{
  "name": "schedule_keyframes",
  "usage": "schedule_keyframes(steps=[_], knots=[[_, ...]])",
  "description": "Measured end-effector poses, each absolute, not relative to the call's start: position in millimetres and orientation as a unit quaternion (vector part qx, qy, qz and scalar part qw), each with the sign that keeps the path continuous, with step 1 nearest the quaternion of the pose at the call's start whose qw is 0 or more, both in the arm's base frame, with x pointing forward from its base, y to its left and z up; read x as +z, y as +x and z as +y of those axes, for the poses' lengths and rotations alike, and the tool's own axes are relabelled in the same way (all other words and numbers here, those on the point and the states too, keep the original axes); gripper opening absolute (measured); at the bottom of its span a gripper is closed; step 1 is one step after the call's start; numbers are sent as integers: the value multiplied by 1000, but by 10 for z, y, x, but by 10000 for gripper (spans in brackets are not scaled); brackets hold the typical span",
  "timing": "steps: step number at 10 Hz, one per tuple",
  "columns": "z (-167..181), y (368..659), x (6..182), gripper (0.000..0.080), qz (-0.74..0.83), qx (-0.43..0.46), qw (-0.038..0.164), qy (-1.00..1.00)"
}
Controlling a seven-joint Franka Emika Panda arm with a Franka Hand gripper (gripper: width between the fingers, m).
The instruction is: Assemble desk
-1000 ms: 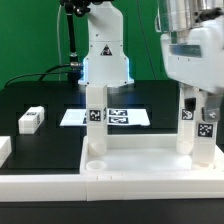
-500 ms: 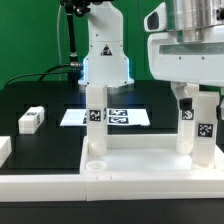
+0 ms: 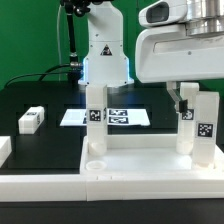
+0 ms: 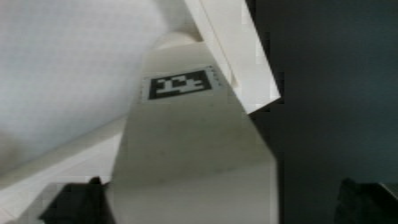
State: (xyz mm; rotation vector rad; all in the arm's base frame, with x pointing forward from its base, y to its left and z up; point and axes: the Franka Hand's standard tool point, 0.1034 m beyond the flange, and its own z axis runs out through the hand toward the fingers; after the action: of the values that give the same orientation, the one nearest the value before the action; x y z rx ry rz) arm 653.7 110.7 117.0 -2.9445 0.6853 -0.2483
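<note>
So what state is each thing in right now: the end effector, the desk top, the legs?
End effector: open, holding nothing.
Desk top: lying flat, sockets facing up.
Lone standing leg: upright on the desk top.
Rear leg under the arm: upright.
Front leg under the arm: upright.
Loose leg: lying on its side on the table, not fitted.
Near corner socket: empty.

Flat white desk top (image 3: 140,158), three legs (image 3: 95,125) upright, fourth leg (image 3: 32,120) apart
</note>
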Motion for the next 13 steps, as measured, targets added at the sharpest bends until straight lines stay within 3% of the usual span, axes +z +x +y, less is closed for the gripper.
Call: schedule_keyframes(steps=[2, 3, 4, 7, 11, 13], knots=[[1102, 6538, 1169, 422, 237, -81, 55, -967], [1087, 6534, 1166, 422, 268, -79, 56, -958], [1046, 6535, 1163, 311, 303, -77, 56, -948], [972, 6526, 1152, 310, 427, -67, 63, -900], [877, 6457, 1131, 310, 650, -24, 98, -753], [885, 6422, 1126, 310, 729, -7, 105, -677]])
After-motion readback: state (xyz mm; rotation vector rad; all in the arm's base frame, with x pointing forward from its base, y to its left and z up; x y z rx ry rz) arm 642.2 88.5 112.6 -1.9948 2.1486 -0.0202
